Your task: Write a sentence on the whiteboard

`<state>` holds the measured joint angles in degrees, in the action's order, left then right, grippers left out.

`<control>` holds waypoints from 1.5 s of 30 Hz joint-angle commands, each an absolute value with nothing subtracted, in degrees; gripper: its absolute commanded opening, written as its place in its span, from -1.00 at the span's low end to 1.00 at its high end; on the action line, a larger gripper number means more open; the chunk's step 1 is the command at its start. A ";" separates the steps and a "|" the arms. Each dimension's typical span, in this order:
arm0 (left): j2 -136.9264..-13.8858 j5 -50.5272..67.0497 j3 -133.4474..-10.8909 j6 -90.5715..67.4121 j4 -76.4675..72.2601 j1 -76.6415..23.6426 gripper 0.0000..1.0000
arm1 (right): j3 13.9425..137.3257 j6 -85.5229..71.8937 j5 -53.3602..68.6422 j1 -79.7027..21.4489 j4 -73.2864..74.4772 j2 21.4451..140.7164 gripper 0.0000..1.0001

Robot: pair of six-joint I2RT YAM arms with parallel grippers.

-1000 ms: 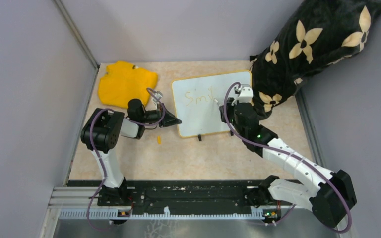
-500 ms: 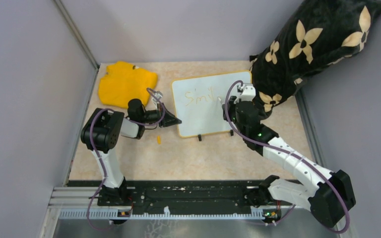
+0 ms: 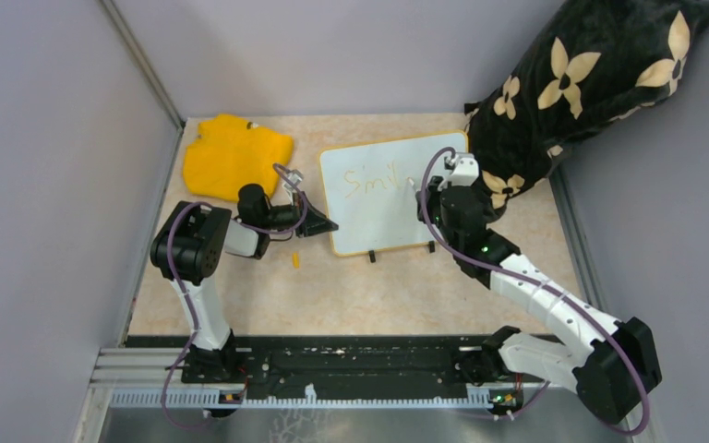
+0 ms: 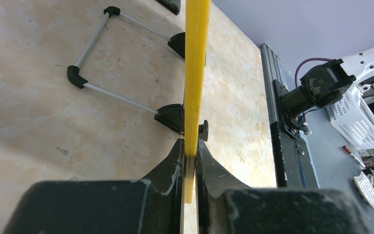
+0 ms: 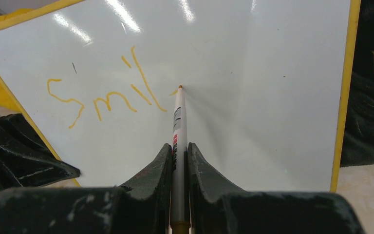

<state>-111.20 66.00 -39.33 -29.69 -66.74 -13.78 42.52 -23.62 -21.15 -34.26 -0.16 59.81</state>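
Observation:
The whiteboard (image 3: 383,217) with its yellow rim (image 4: 196,63) stands propped up in the middle of the table on black clip feet (image 4: 172,117). My left gripper (image 3: 325,224) is shut on the rim at the board's left edge (image 4: 189,161). In yellow-orange, the sentence (image 5: 104,95) reads "Smil" and a short stroke. My right gripper (image 5: 179,152) is shut on a grey marker (image 5: 178,129). The marker's tip (image 5: 180,87) touches the board just right of the "l". In the top view the right gripper (image 3: 422,192) hovers over the board's right half.
A yellow cloth (image 3: 235,152) lies at the back left. A black cushion with cream flowers (image 3: 582,83) leans against the board's right edge. A small orange cap (image 3: 294,260) lies on the table in front of the left gripper.
The right gripper has moved the marker to the right along the line of writing. An "l" and a short new stroke have appeared after "Smi". The left arm has stayed still.

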 commanded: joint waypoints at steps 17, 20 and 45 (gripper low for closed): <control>-110.40 66.01 -39.51 -28.83 -63.48 -14.24 -1.00 | 46.92 -22.32 -17.39 -33.14 -3.39 61.96 -1.00; -110.42 65.93 -39.49 -28.83 -63.38 -14.24 -1.00 | 46.19 -22.56 -17.18 -33.18 -2.89 61.80 -1.00; -110.21 65.85 -39.49 -28.48 -62.84 -14.24 -1.00 | 41.81 -23.77 -23.99 -33.04 3.20 56.88 -1.00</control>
